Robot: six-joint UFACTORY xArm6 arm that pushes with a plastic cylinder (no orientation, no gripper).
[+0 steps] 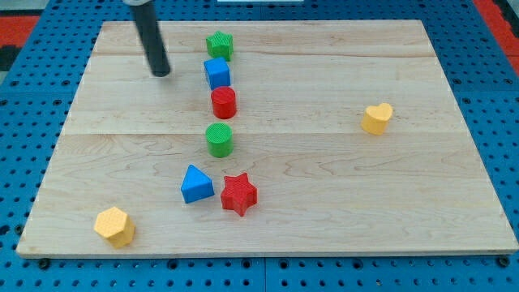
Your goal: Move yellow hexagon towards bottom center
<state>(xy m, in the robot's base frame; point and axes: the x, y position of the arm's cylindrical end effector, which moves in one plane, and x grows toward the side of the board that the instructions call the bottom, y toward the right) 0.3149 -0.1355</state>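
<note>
The yellow hexagon (114,226) lies near the board's bottom left corner. My tip (161,73) rests on the board at the upper left, far above the hexagon and left of the blue block (216,72). The rod rises from it toward the view's top edge.
A column of blocks runs down the middle left: a green star (219,45), the blue block, a red cylinder (224,102), a green cylinder (219,139). A blue triangle (196,184) and a red star (238,194) lie lower. A yellow heart (376,118) sits at the right. The wooden board (340,211) lies on a blue pegboard.
</note>
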